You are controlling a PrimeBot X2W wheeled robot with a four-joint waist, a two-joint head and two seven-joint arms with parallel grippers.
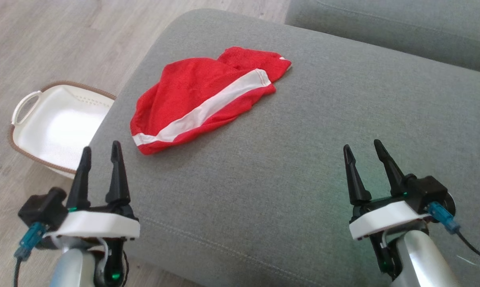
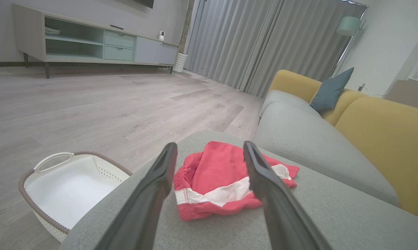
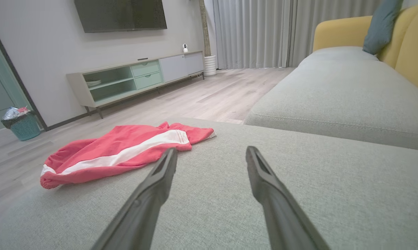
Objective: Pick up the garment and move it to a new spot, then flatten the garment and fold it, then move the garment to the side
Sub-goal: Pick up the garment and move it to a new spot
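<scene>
While left gripper (image 1: 101, 145) and right gripper (image 1: 362, 143) gape, garment (image 1: 200, 99) lies rumpled; perhaps doubled.

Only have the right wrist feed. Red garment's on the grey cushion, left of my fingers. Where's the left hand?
Observer: The left hand is open at the left edge of the cushion, short of the garment and not touching it.
Operator: Anything on the floor that side?
Observer: A white basket with a brown rim stands on the floor beside that edge.
Operator: Which hand is closer to the garment?
Observer: The left. The right hand, also open, is well off to the garment's right.
</scene>
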